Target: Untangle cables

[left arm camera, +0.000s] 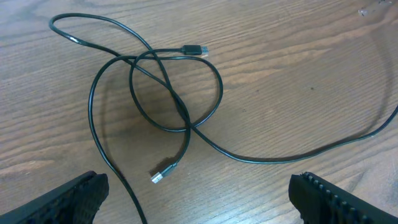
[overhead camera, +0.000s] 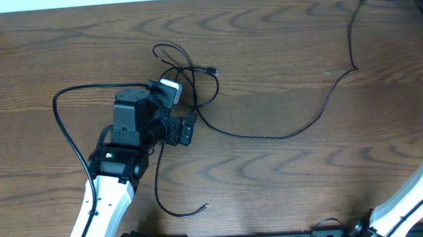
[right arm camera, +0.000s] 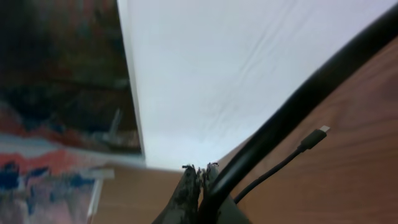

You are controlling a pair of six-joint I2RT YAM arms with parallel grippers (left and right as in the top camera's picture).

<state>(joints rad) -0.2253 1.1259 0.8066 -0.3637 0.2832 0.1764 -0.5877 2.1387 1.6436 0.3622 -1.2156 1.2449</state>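
1. Wood-grain tabletop [overhead camera: 291, 187] filled the overhead view, with a white strip along its 12 o'clock edge.
2. Left arm [overhead camera: 101, 193] reached in from 7 o'clock, and its own thick wire [overhead camera: 56, 114] looped out toward 9 o'clock.
3. Left tool [overhead camera: 185, 109] pointed toward 3 o'clock with its jaws spread wide, gripping nothing.
4. Cables [left arm camera: 220, 90] lay flat on the tabletop, at 11 o'clock from the tabletop's middle and just ahead of the left tool.
5. Seen from the left wrist, they formed a loose tangle of overlapping loops that crossed one another near the middle.
6. One plug tip [left arm camera: 196, 49] lay at 12 o'clock of the tangle; a second plug [left arm camera: 163, 173] lay at 6 o'clock, between the left tool's fingers [left arm camera: 74, 199] and a little ahead of them.
7. One strand ran down past the second plug toward 6 o'clock, close to the finger at 7 o'clock; whether it touched that finger I could not tell.
8. A long strand [overhead camera: 287, 137] left the tangle toward 3 o'clock, then curved up to the 1 o'clock corner.
9. Another end [overhead camera: 205, 205] lay at 6 o'clock of the left tool, apart from the tangle.
10. Right arm [overhead camera: 418, 186] stood at 4 o'clock, well apart from the tangle.
11. Right tool [right arm camera: 198, 171] was closed with a black cable between its tips; a thin cord [right arm camera: 314, 138] with a plug tip lay on the tabletop at its 3 o'clock.
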